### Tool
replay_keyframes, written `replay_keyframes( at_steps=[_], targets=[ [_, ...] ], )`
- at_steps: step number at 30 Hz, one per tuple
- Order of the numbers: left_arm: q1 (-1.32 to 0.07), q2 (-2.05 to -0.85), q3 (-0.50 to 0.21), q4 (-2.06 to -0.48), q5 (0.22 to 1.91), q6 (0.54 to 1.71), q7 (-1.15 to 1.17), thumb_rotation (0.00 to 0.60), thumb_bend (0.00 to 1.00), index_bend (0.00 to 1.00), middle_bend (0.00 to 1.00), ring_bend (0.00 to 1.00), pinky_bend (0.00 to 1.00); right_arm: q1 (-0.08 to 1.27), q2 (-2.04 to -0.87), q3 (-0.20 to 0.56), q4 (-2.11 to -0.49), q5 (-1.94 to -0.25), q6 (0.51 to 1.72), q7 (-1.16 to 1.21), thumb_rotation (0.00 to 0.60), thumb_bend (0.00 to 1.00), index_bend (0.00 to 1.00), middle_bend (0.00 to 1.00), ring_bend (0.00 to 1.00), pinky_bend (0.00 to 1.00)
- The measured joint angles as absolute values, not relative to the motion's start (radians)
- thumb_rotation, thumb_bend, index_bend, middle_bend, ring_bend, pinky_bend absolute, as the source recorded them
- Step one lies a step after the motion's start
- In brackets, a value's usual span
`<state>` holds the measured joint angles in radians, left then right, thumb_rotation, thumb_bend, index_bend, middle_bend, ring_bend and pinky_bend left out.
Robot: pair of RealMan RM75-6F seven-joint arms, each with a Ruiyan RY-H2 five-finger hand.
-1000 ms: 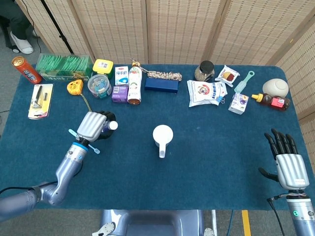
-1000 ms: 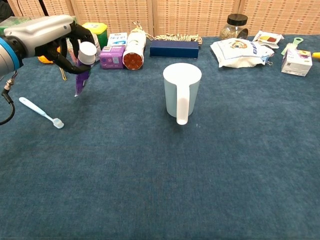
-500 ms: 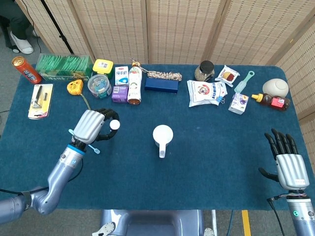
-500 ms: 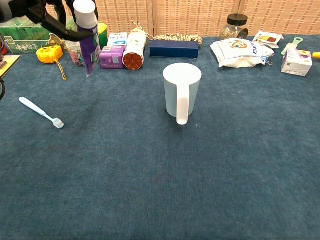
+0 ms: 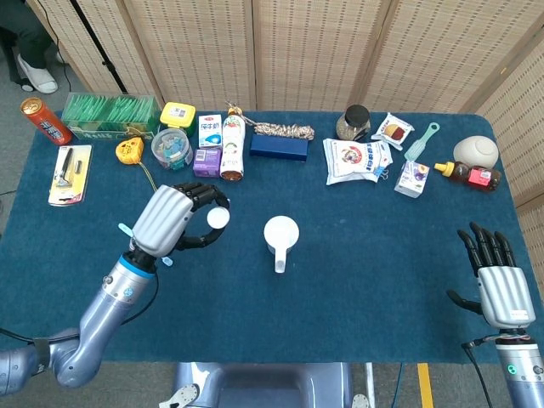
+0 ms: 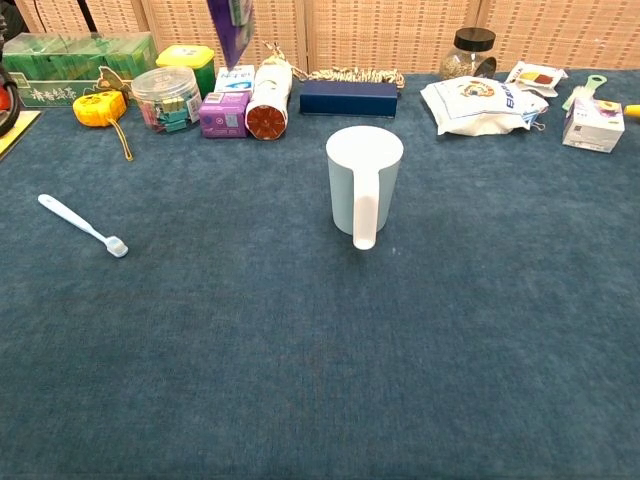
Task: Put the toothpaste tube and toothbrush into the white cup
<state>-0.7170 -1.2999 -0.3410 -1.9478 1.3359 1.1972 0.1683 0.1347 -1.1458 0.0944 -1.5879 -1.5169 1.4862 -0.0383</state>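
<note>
Gripping the tube (image 5: pixel 217 218) cap-up in the left hand (image 5: pixel 174 219), raised off the table (image 6: pixel 320 350) left of the cup (image 5: pixel 280 234), toothbrush (image 6: pixel 82 226) lying on the cloth further left, right hand (image 5: pixel 497 276) held up over the near right corner, fingers apart, holding nothing.

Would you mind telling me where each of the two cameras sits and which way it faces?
Head view: high above the near edge, looking down on the whole table; shows the left hand holding the toothpaste tube, and the right hand open.
Chest view: low, looking forward and down across; only the tube's tail shows.
Shared: white cup, toothbrush.
</note>
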Motion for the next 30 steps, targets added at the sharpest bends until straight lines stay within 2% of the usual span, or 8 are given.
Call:
replay_keyframes(
  at_steps=[14,30],
  targets=[
    [-0.810,-1.469,-0.353,-1.899,1.238,1.137,0.142,0.600,0.43,0.67,0.50,0.46,0.57,0.134,-1.140,0.099,-1.579,-1.507,1.484,-0.017,0.600,0.00,0.00,0.00,0.00,0.00],
    [-0.855,-1.584,-0.355,-1.735,1.184,1.114,0.101,0.600,0.43,0.67,0.50,0.46,0.57,0.137,-1.143,0.099,-1.575,-1.503,1.475,-0.021,0.600,0.00,0.00,0.00,0.00,0.00]
  ],
)
